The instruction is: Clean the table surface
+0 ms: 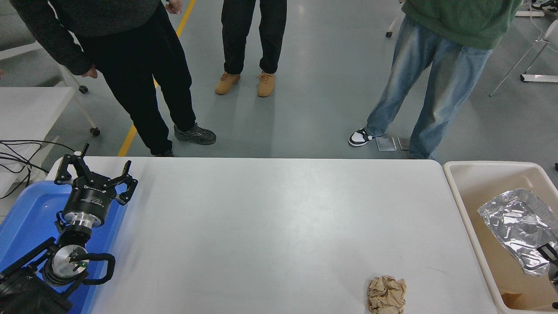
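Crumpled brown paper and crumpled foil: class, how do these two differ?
The crumpled brown paper is matte tan; the crumpled foil is shiny silver. The paper lies on the white table surface; the foil sits inside the beige bin. The paper looks smaller and more tightly balled. Both are crumpled.

One paper wad [386,295] (three people [244,39])
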